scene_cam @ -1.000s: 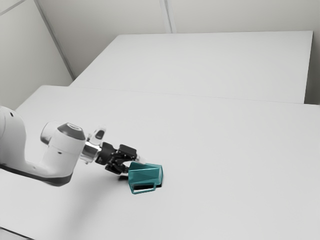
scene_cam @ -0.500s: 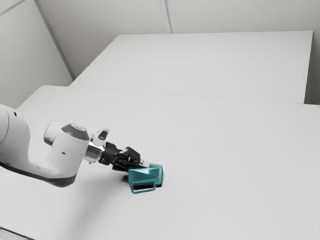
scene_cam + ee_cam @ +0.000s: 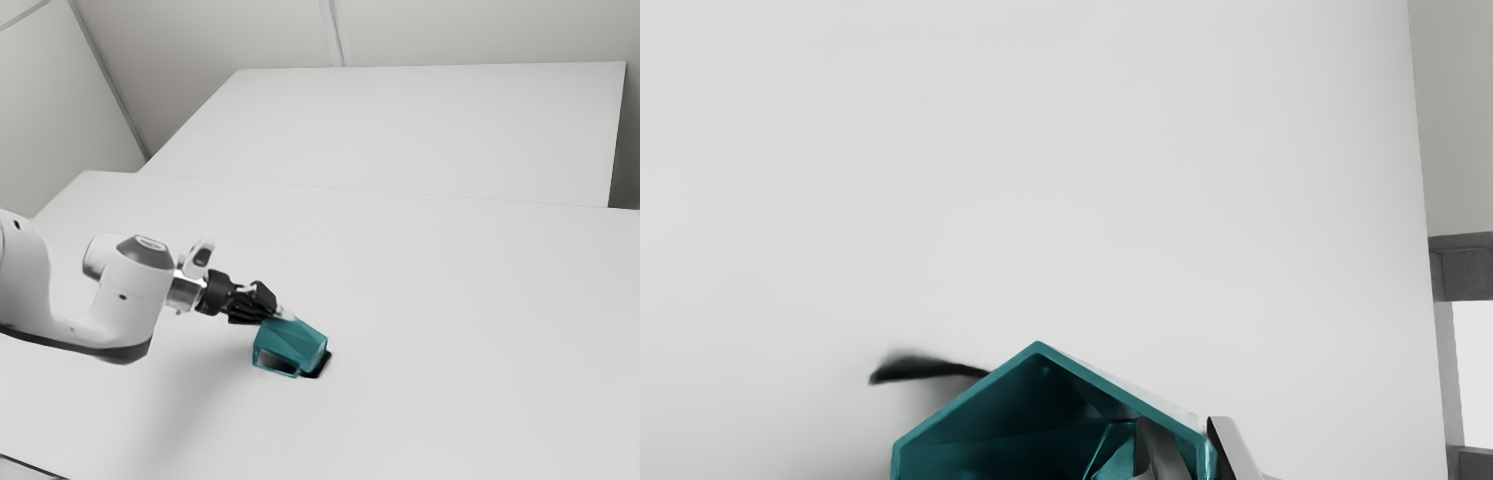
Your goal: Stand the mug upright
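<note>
Mug: teal, lying over on its side at a tilt [image 3: 293, 342], at about 4 o'clock from the gripper [image 3: 284, 313] in the exterior view; whether it rests on the table [image 3: 470, 310] or hangs just off it, I cannot tell.
Mouth: open toward the hand, with a corner in its rim [image 3: 1038, 347]; the wrist view cuts off part of it.
Pincer: closed on the mug's wall, one finger [image 3: 1160, 453] inside the mouth and the other finger [image 3: 1232, 443] outside; the rim hides part of the contact.
Handle: an angular loop [image 3: 277, 373] at the mug's 7 o'clock in the exterior view; its opening is dark and hard to read.
Inside: smooth, glossy, flat-faced; the depths are dim, the bottom hard to make out.
Shadow: black [image 3: 321, 367] at the mug's 4 o'clock in the exterior view, partly covered by the mug.
Arm: smooth white shell with grey trim [image 3: 125, 300], coming from 9 o'clock, cut off by the exterior view's edge.
Table: matte, pale, plain.
Far slab: pale, flat [image 3: 400, 125], toward 12 o'clock in the exterior view.
</note>
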Robot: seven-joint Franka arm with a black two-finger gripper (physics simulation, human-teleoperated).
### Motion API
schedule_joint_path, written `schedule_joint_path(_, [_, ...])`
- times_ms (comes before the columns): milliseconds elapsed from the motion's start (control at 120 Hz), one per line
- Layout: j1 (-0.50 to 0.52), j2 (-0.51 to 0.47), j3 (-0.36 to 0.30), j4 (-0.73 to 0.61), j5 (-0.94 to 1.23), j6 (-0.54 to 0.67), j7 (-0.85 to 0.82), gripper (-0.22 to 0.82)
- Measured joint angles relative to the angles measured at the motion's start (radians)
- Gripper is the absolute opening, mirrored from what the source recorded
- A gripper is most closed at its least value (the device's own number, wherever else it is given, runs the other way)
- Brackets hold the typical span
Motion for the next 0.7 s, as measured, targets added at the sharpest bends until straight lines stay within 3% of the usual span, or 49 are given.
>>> schedule_joint_path(450, [0.000,-0.071,-0.033,0.016,-0.002,0.017,0.007,-0.18])
schedule_joint_path(700, [0.003,-0.106,-0.097,0.046,0.114,0.049,-0.054,-0.18])
